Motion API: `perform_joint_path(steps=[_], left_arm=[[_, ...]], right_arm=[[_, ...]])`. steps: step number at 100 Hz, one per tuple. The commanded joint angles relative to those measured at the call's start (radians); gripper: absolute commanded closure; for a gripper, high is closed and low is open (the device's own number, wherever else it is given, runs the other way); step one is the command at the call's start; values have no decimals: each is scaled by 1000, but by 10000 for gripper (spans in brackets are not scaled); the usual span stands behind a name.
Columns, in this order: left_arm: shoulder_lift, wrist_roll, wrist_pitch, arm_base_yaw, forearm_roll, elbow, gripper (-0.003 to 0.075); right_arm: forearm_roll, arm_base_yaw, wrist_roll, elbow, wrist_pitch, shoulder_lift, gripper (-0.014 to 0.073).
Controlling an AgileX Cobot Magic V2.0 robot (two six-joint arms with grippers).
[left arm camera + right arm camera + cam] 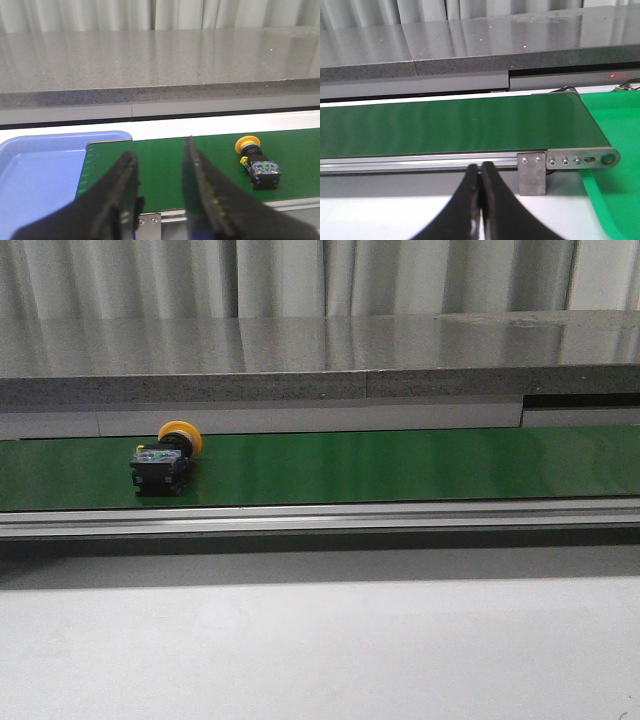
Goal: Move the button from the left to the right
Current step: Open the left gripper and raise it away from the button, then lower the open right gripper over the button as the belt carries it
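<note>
The button point(163, 457), with a yellow-orange cap and a black boxy body, lies on its side on the green conveyor belt point(400, 465) toward its left end. It also shows in the left wrist view point(257, 161). My left gripper point(159, 150) is open and empty, over the belt's left end, apart from the button. My right gripper point(480, 167) is shut and empty, in front of the belt's near rail by its right end. Neither gripper shows in the front view.
A blue tray point(35, 170) sits off the belt's left end. A green tray point(615, 150) sits off its right end. A grey stone ledge point(320, 355) runs behind the belt. A metal rail point(320, 520) edges the belt's near side, with white tabletop point(320, 650) in front.
</note>
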Motion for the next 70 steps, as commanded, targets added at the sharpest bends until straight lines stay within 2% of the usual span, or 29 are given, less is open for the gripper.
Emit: perform_joint_path(steps=[1,4,45,54,70], left_arm=[[3,2,-85,-9,-14,-26,701],[3,2,-85,-9,-14,-26,744],[3,2,-84,-9,-14,-26,741],[3,2,-84,-9,-14,-26,741],[3,2,-84,-9,-14,-26,741]], right_arm=[[-3,4,0,-17,-88,-19,661],[-3,4,0,-17,-88,-19,661],[9,4,0,-60,-183,-16,661],[38,4,0,-119,-135,1,661],[65,4,0,-269,66,105,661]])
